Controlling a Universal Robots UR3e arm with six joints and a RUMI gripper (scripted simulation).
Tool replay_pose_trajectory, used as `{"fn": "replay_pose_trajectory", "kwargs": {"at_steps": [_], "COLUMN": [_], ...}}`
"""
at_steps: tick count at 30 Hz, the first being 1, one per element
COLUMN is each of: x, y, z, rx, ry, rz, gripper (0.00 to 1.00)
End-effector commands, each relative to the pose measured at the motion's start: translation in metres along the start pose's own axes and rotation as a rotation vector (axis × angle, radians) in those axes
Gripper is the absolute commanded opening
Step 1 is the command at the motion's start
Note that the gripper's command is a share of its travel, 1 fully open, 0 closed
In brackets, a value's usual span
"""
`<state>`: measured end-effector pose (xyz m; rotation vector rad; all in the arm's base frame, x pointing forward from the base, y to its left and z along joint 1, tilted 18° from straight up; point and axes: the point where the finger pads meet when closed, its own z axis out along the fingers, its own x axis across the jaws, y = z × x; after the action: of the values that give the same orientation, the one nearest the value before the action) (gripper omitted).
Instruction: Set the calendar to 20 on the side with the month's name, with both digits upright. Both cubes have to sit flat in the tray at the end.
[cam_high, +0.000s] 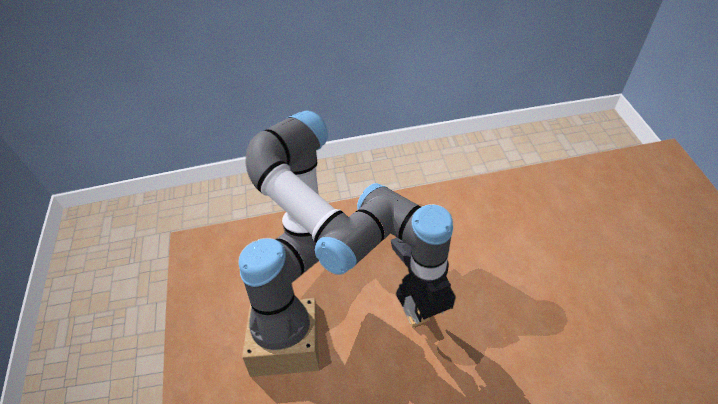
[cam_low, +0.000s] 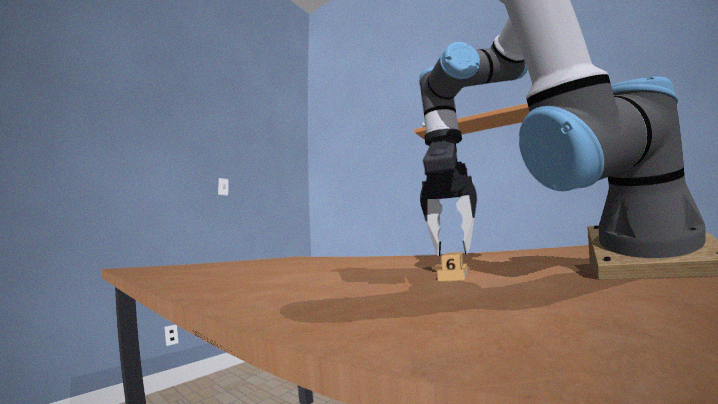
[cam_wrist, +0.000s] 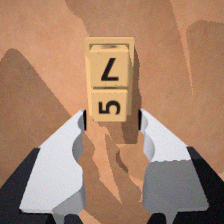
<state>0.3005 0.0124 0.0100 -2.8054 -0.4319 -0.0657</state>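
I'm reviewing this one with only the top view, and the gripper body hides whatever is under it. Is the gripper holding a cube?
Observer: No. In the wrist view the gripper is open, with its fingertips on either side of the near cube and a gap on each side.
Operator: What do the cubes show on top?
Observer: The near cube shows 5 on top and the far cube shows 7.
Operator: Any side face visible?
Observer: The exterior view shows just one, an upright 6, sitting above the tray.
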Motion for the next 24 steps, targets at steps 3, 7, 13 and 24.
{"fn": "replay_pose_trajectory", "kwargs": {"at_steps": [3, 7, 13, 24], "x": [-0.001, -0.001, -0.001, -0.001], "y": [-0.001, -0.001, -0.001, -0.001], "z": [-0.028, -0.035, -0.055, -0.073], "rx": [0.007, 0.007, 0.007, 0.008], "ry": [-0.006, -0.006, -0.006, -0.007], "rz": [-0.001, -0.001, -0.001, -0.001], "gripper": [0.28, 0.28, 0.28, 0.28]}}
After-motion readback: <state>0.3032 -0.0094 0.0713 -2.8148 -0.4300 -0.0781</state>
